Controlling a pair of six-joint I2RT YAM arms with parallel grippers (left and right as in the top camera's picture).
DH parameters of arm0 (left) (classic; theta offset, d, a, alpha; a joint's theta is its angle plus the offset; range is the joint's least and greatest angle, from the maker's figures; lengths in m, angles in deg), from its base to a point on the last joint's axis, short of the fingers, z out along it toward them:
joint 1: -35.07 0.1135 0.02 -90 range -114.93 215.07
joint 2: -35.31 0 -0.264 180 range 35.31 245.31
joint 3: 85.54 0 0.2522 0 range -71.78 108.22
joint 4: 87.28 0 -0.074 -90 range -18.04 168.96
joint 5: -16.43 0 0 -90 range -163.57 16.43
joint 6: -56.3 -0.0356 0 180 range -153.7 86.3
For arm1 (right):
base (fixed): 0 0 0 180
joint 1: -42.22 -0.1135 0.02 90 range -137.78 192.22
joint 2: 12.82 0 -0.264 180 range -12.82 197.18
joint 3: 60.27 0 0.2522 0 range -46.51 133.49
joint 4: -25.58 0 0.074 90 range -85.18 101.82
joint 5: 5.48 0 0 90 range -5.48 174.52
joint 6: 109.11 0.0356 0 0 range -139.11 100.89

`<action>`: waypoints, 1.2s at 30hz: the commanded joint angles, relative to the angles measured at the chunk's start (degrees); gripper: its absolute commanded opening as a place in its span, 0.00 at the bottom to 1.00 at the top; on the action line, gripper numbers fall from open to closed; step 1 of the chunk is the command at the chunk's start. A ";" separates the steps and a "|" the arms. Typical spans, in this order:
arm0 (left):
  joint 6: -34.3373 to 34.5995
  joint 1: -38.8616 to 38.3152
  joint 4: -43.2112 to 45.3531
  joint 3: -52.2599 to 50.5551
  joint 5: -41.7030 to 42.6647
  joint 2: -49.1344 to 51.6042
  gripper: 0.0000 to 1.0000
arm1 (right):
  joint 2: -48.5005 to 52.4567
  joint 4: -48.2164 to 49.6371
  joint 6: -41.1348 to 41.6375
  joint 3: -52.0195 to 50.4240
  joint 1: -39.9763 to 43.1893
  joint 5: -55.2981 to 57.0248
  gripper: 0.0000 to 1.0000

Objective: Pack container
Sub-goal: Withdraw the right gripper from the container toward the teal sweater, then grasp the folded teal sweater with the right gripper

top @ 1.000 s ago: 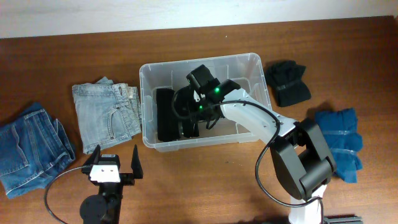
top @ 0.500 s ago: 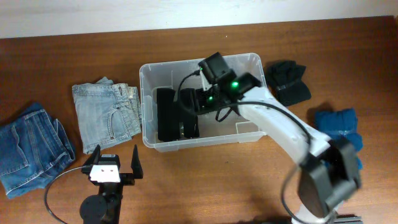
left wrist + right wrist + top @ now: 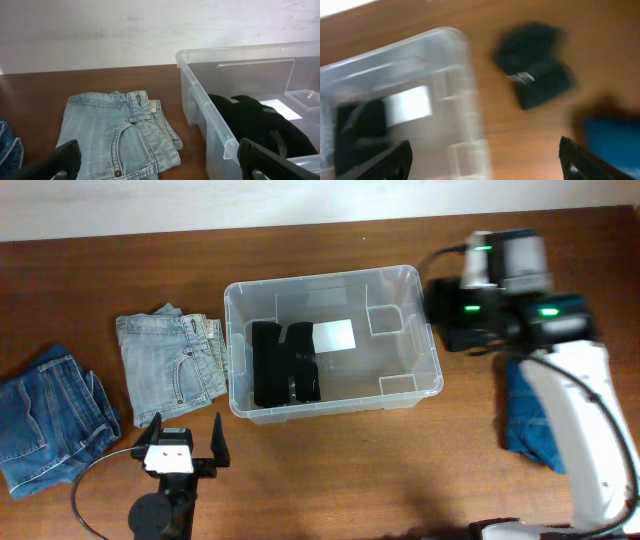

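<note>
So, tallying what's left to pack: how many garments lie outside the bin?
4: light jeans beside the container's left wall, darker jeans at the far left, a black garment right of it, a blue garment farther right, partly under the right arm.

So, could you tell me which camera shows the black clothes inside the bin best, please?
The overhead view: the black clothes lie whole and sharp in the left half of the bin. The left wrist view shows only part of them behind the near wall; the right wrist view shows a blurred dark patch at its left edge.
</note>
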 commanded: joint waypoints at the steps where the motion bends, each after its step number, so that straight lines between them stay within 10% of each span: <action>1: -0.87 0.35 0.24 -0.46 0.61 -0.48 0.99 | -0.33 -4.13 -1.27 0.72 12.26 0.85 0.86; 17: -0.87 0.35 0.24 -0.48 0.61 -0.48 1.00 | 2.32 -0.50 9.38 -16.79 47.98 -0.57 0.99; 36: -0.87 0.35 0.24 -0.48 0.61 -0.50 0.99 | 2.32 16.11 7.04 -39.39 51.12 -18.82 0.99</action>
